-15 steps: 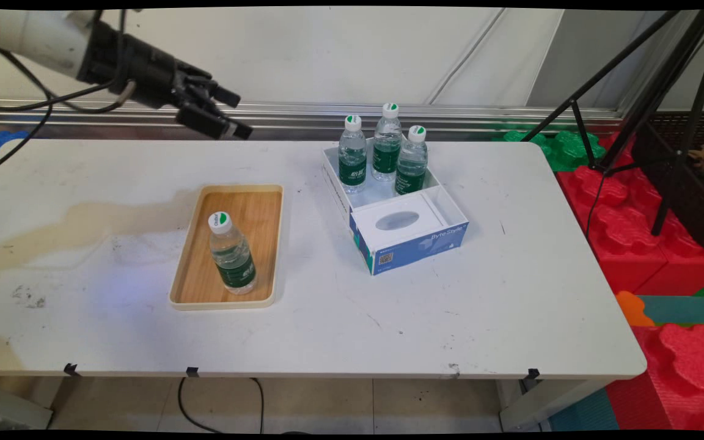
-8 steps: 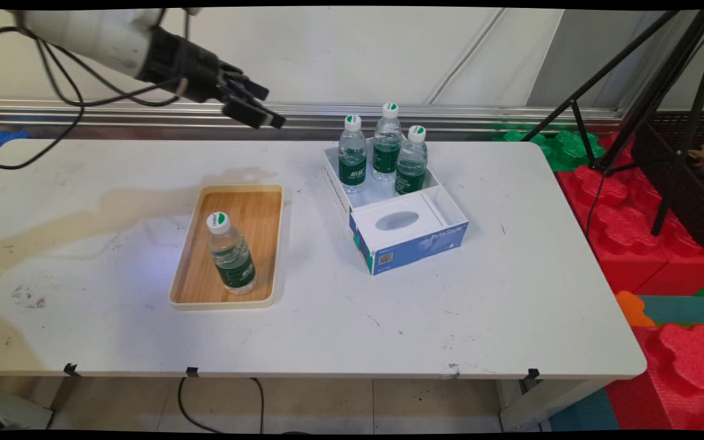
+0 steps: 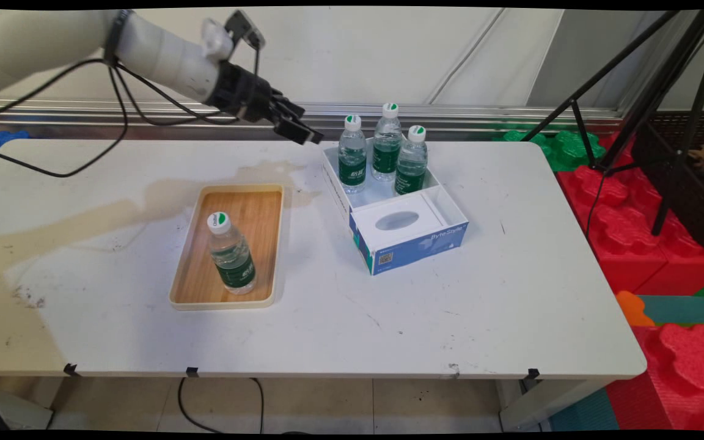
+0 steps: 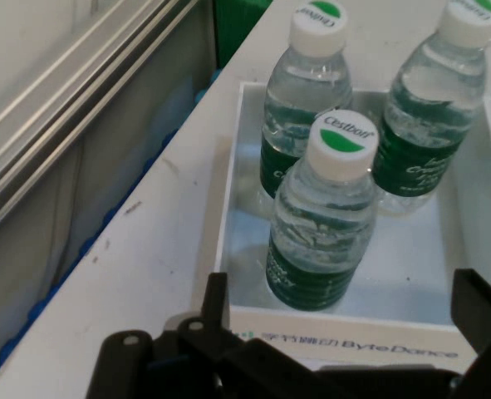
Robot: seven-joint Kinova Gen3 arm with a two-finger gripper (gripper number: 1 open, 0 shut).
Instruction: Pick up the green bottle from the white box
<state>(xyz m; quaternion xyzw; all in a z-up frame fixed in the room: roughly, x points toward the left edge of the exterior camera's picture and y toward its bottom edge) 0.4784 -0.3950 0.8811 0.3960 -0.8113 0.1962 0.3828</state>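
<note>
The claw [image 3: 303,129] hangs in the air with its fingers spread apart and nothing between them, angled down toward the box [image 3: 388,211] just ahead of it. Three bottles stand upright in the box's far compartment; the nearest bottle [image 4: 322,224] sits straight ahead of the claw, its cap a little above the fingertips [image 4: 216,301], a line that suits a sideways grip on its body. The other two stand just behind it. Nearer the camera than the claw and below it, a fourth bottle [image 3: 230,253] stands in the tray [image 3: 184,278]. Against the earlier frames, the claw has travelled from far left of the box to just beside its near wall and dropped slightly; bottles, box and tray have not shifted.
</note>
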